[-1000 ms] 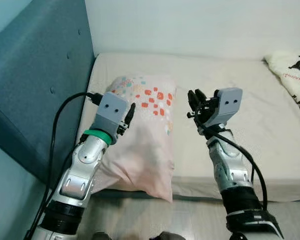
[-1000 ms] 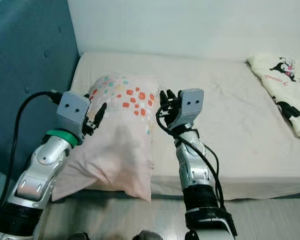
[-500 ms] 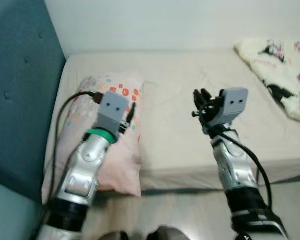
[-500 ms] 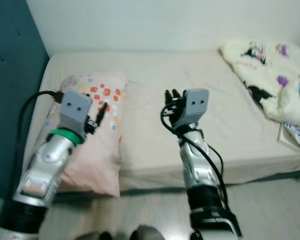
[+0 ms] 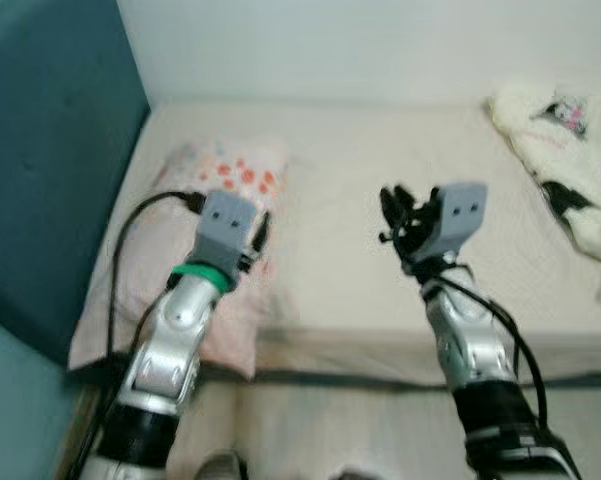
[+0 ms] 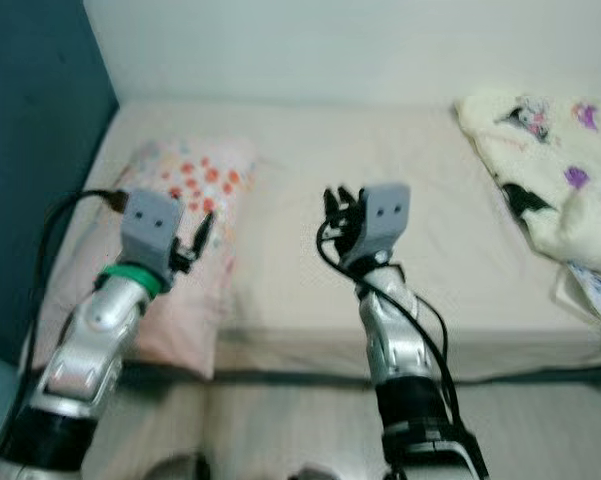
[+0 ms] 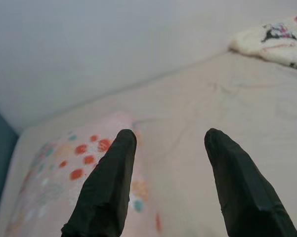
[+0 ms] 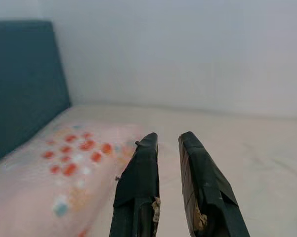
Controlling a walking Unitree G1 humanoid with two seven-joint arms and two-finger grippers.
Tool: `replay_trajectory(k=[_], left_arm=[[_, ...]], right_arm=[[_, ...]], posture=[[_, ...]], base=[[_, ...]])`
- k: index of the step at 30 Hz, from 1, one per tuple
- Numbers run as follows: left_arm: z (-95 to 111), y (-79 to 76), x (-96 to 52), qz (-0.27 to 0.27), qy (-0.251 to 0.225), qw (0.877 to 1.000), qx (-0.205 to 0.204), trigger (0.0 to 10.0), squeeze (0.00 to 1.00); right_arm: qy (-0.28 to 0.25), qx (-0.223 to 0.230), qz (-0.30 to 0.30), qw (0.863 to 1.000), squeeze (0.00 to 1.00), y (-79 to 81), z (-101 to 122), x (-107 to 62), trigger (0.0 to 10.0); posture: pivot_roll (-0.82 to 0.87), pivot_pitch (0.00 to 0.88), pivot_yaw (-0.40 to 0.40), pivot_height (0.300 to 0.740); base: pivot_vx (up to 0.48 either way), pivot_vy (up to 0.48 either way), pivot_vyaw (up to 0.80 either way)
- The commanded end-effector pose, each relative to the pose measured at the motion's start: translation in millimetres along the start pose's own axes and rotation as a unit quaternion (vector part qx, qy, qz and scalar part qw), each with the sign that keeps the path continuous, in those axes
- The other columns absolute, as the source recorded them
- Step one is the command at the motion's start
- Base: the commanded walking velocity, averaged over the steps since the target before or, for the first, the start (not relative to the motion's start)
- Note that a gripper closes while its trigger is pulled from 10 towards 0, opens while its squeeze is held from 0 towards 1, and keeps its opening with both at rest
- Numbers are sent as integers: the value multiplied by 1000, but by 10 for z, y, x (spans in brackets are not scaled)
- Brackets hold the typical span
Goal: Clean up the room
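Pink pillow [image 5: 195, 250] with red and orange dots lies on the bed [image 5: 380, 150] near the blue headboard [image 5: 50, 150]. Its long axis runs from the bed's front edge toward the wall, and its near end hangs a little over the edge. My left end effector [image 7: 165, 187] is wide open above it; my right end effector [image 8: 168, 187] is narrow and holds nothing. I judge I am between steps. Next I should probably go for the printed blanket [image 6: 550, 170] crumpled at the far right.

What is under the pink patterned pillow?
The pillow lies on the beige mattress near the blue headboard, its near corner overhanging the edge. Anything beneath it is hidden. Both grippers hover empty.
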State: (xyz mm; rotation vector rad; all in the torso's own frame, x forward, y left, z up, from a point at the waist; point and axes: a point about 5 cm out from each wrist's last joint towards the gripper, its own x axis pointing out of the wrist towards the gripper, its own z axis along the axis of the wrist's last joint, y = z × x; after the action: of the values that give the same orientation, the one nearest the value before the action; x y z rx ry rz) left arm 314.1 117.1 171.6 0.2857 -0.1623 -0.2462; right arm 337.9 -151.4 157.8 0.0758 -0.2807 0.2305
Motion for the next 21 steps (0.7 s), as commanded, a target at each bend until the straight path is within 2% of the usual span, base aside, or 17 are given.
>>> replay_trajectory(k=[1,21], left_arm=[[-51,-10,-20,-2,11,1000,1,10000,0],[-68,0,-19,-2,17,1000,2,10000,0]], right_arm=[[10,1,0,1000,0,2,-46,-28,10000],[12,3,4,1000,0,41,-61,-48,10000]], posture=[[9,12,-2,718],[8,23,8,718]], base=[[0,-458,0],[0,-454,0]])
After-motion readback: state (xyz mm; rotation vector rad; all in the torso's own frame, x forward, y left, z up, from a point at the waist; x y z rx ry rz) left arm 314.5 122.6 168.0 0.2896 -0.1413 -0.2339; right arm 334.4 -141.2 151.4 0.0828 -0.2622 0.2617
